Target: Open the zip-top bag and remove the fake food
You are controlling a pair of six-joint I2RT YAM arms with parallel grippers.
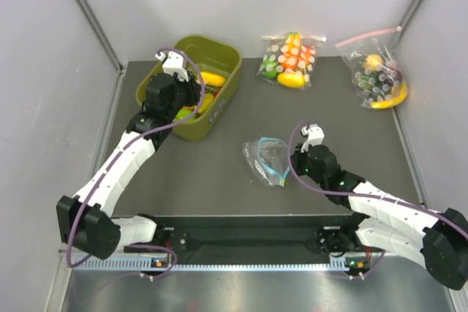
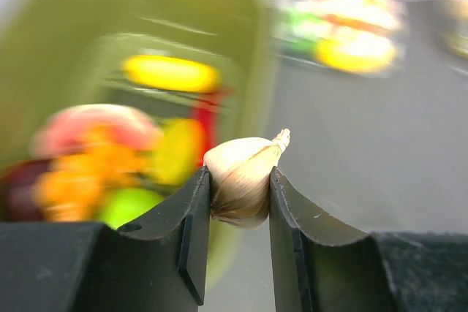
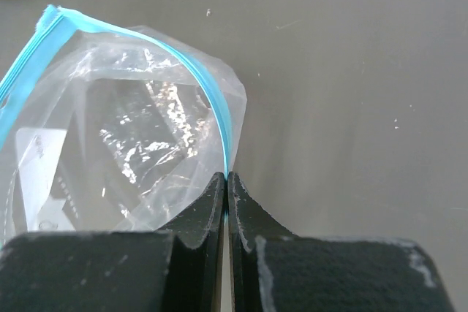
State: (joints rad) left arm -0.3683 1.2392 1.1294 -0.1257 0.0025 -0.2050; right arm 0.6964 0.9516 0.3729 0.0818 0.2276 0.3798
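Note:
The zip-top bag lies crumpled and clear in the middle of the table, with nothing showing inside it. My right gripper is shut on its light-blue zip strip, jaws pinched together at the strip's lower end. My left gripper hovers over the olive-green bin. It is shut on a pale garlic-shaped piece of fake food, held between both fingers. Blurred orange and green pieces of fake food lie in the bin below.
Yellow and red toy pieces also sit in the bin. Two white-dotted bags of toys with pink strips lie at the back, one at centre, one at the right wall. Grey walls close in both sides.

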